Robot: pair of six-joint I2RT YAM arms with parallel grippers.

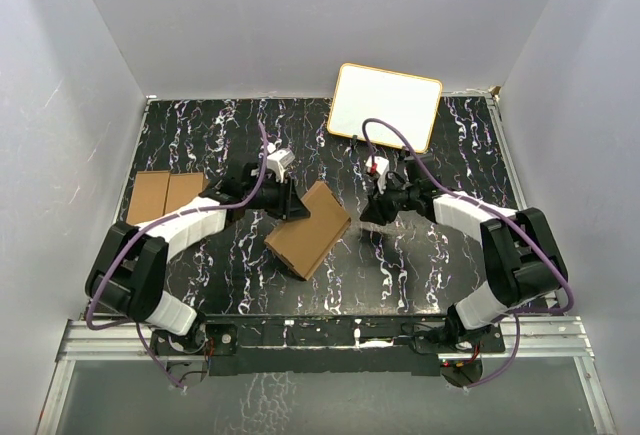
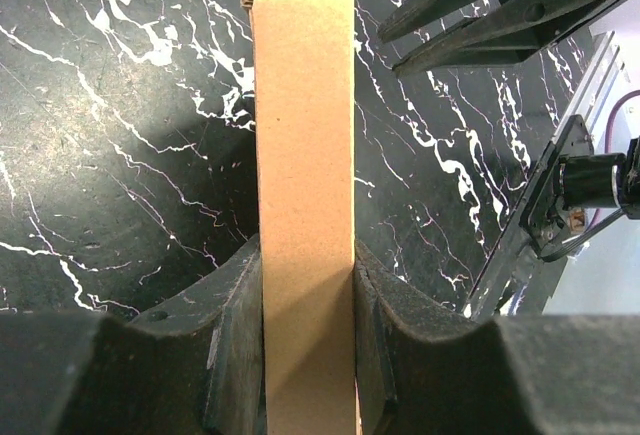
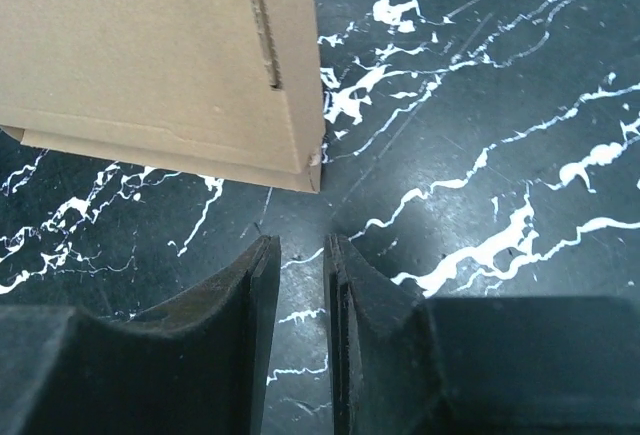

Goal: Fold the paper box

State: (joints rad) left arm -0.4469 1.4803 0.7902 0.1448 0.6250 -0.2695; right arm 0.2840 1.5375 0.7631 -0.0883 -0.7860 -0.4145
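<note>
- The left pincer (image 2: 308, 273) clamps the slim paper box (image 1: 308, 229), which lies mid-worktop (image 1: 430, 265).
- The right pincer (image 3: 302, 255), narrowly parted and empty, sits just off the box's corner.
- Folding looks nearly finished; the next move likely calls for pressing the end flap closed squarely.

left end effector (image 2: 308, 255) clamped; right end effector (image 3: 302, 247) parted (narrowly)

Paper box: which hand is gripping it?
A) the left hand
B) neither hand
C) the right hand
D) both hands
A: the left wrist view shows the left hand pressing both sides of the paper box, while the right hand sits just off its corner, holding nothing.
</note>
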